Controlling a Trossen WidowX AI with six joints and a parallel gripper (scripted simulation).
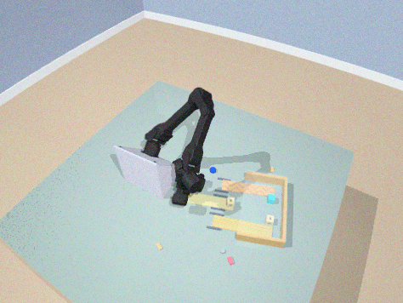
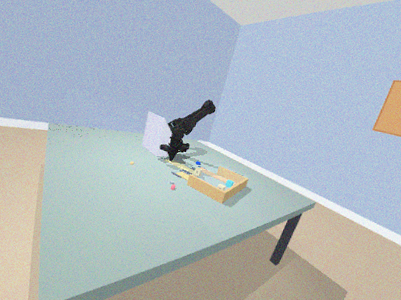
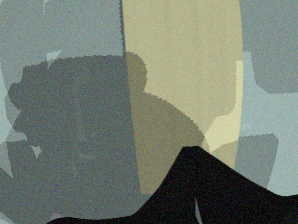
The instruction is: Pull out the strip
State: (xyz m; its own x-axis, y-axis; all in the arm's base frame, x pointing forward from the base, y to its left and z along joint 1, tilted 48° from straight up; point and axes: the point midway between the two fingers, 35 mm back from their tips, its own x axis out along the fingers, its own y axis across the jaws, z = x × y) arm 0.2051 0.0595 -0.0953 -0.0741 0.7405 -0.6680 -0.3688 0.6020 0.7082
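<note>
My gripper [image 1: 179, 199] [image 2: 170, 157] [image 3: 189, 153] is shut, with its fingertips down on the near end of a pale yellow strip [image 1: 208, 200] [image 3: 180, 43]. This strip sticks out of the open side of the wooden tray [image 1: 284, 204] [image 2: 210, 190], toward the arm. A beige cube with a dark mark [image 1: 230, 201] rests on the strip's far end. A second, similar beige cube [image 1: 269, 219] stands beside another yellow strip [image 1: 242, 225] in the tray. A cyan cube [image 1: 271, 198] [image 2: 229, 182] sits by a patterned orange strip [image 1: 248, 187].
A white upright panel [image 1: 142, 170] [image 2: 152, 132] stands right beside the arm's base. A blue ball [image 1: 212, 169] lies behind the strips. A small orange block [image 1: 159, 246], a grey ball [image 1: 223, 251] and a red block [image 1: 230, 260] lie on the mat in front.
</note>
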